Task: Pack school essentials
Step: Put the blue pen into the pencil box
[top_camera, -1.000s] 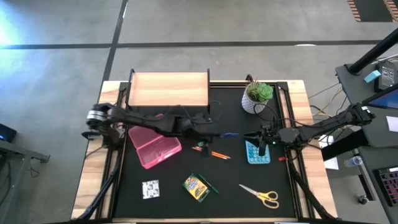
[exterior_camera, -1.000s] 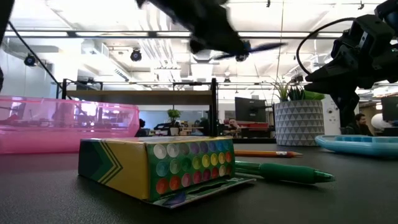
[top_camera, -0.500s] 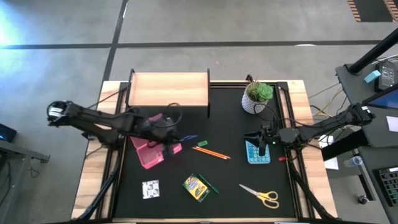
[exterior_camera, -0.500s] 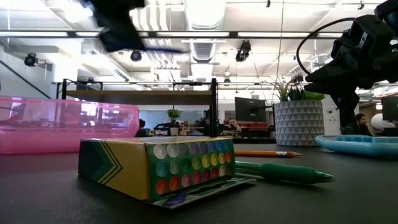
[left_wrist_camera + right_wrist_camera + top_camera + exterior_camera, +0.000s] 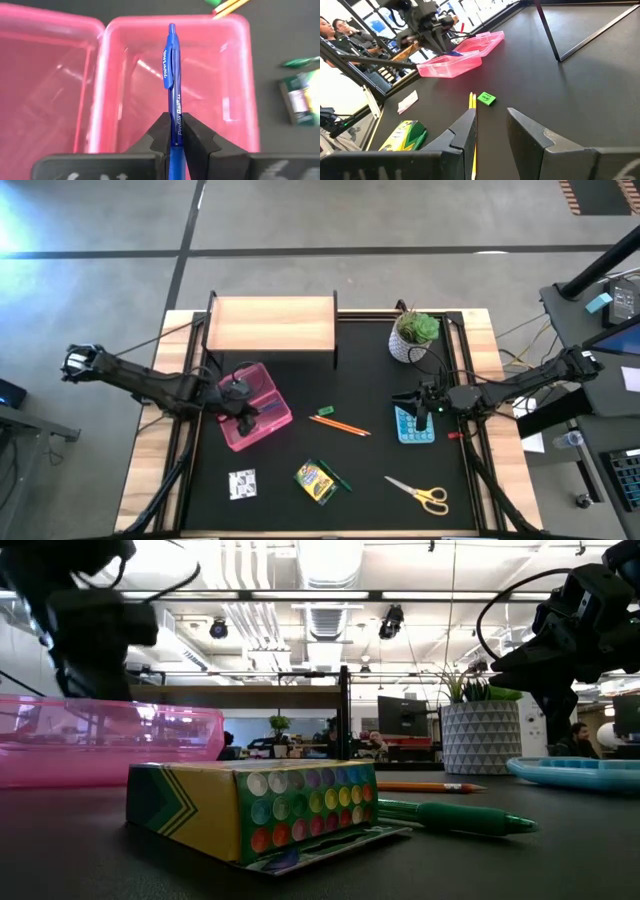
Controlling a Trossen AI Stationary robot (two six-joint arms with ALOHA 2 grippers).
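Packing barely begun: left gripper (image 5: 175, 134) fingers pinch blue pen (image 5: 173, 80) over empty pink case (image 5: 248, 416); pencils (image 5: 340, 424), crayon box (image 5: 316, 480), scissors (image 5: 420, 494) unpacked mid-table; right gripper (image 5: 491, 127) fingers spread, idle right

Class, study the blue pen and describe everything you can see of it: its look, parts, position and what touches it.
The blue pen is a slim retractable ballpoint of glossy blue plastic, with a pocket clip and white lettering printed along its barrel. The left tool is shut on its lower barrel, one dark finger against each side. The pen points away from the wrist and hangs over one compartment of the open pink plastic case; whether it touches the case cannot be told.
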